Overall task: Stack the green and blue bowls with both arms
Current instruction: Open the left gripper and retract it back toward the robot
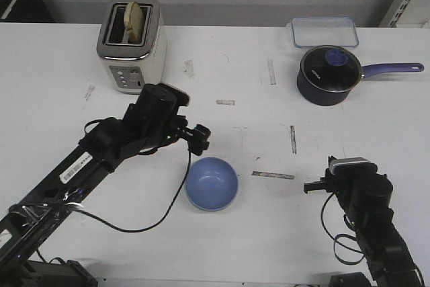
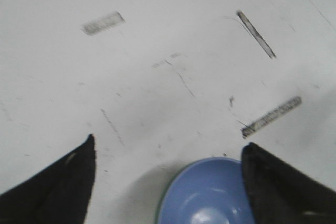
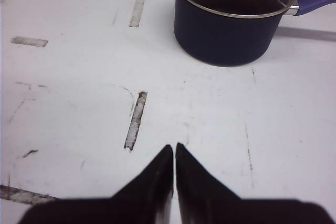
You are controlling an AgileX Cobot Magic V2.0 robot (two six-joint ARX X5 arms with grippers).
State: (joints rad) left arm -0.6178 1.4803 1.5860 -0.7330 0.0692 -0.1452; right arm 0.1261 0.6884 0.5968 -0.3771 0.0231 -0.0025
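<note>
Blue bowl (image 1: 211, 183) upright on white table (image 1: 54, 85), near centre front; thin green rim showing under its edge in left wrist view, so apparently nested in green bowl (image 2: 159, 209). Left gripper (image 1: 201, 138) just behind bowl, jaws spread, empty. Right gripper (image 3: 174, 153) pressed closed, empty, well apart from bowl, navy saucepan (image 3: 231, 17) beyond.

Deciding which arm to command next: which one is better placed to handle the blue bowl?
Left. The left gripper hangs open just behind the blue bowl, whose rim shows between its fingers. The right gripper is shut, well off to the bowl's side.
</note>
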